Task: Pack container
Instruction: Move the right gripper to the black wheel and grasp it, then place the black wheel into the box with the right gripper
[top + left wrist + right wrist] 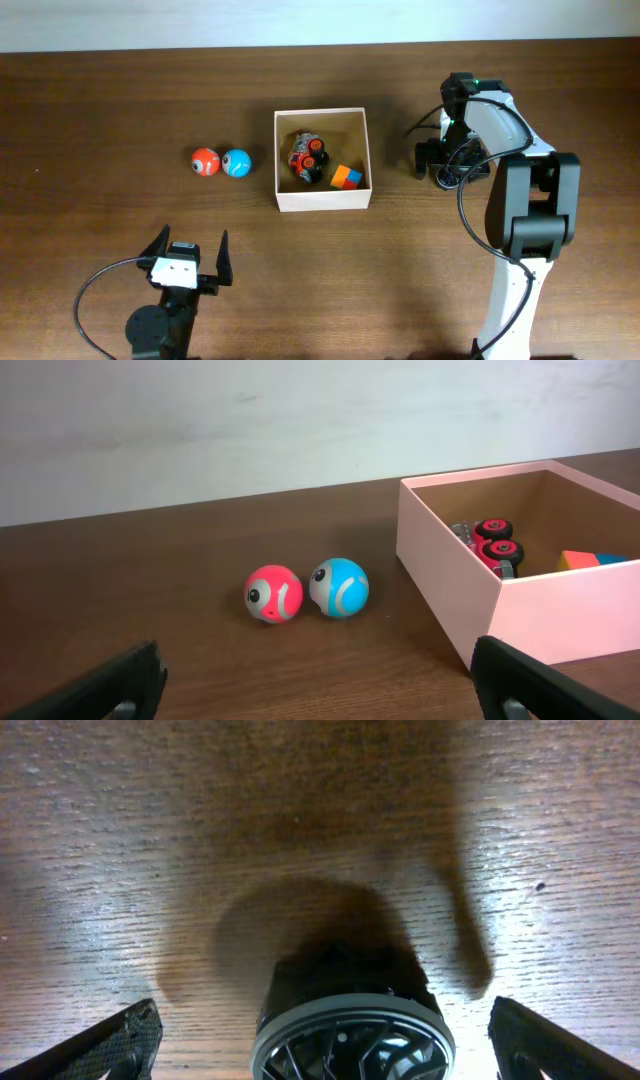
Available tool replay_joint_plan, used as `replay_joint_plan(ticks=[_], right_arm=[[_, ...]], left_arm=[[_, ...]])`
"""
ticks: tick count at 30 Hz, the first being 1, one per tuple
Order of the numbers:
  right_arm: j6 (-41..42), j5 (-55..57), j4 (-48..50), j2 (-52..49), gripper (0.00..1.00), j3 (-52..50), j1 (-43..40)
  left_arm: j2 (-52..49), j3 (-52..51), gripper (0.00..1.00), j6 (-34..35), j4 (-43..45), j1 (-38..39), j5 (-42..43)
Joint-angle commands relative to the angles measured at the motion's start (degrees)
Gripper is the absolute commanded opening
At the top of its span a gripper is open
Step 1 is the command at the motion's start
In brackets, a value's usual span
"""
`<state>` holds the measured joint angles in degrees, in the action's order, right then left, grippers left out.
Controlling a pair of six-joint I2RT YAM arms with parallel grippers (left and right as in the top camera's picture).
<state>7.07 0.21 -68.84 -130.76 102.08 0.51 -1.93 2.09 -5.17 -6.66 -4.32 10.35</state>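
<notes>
The container is a square white box with a tan inside at the table's middle; it also shows in the left wrist view. In it lie a red-and-black toy car and an orange-and-blue cube. A red ball and a blue ball sit side by side left of the box. My left gripper is open and empty, in front of the balls. My right gripper points down, right of the box. It is open around a black toy wheel with a grey rim, fingers apart from it.
The table is dark brown wood, with a pale wall along its far edge. In the left wrist view the red ball and the blue ball lie well ahead of the fingers.
</notes>
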Motion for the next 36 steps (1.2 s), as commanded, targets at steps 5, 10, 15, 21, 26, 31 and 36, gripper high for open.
replay_joint_plan(ticks=[5, 10, 15, 21, 26, 31, 36], right_arm=[[-0.68, 0.98, -1.18, 1.49, 0.99, -0.35, -0.66], [-0.68, 0.92, -1.2, 1.49, 0.94, -0.35, -1.68], [-0.7, 0.94, -1.07, 1.49, 0.73, -0.35, -2.14], [-0.68, 0.92, -0.7, 1.49, 0.4, -0.35, -2.12], [-0.66, 0.5, -0.76, 1.49, 0.4, -0.24, -2.1], [-0.68, -1.27, -4.98, 1.51, 0.41, 4.09, -1.9], [-0.63, -1.27, -15.67, 1.51, 0.45, 16.68, -0.11]], left_arm=[[0.07, -0.13, 0.99, -0.94, -0.17, -0.35, 0.59], [0.07, -0.13, 0.99, -0.94, -0.2, -0.35, 0.59], [0.07, -0.13, 0.99, -0.94, -0.2, -0.35, 0.59], [0.07, -0.13, 0.99, -0.94, -0.2, -0.35, 0.57], [0.07, -0.13, 0.99, -0.94, -0.17, -0.35, 0.57], [0.07, -0.13, 0.99, -0.94, -0.2, -0.35, 0.59], [0.07, -0.13, 0.99, -0.94, -0.2, -0.35, 0.59]])
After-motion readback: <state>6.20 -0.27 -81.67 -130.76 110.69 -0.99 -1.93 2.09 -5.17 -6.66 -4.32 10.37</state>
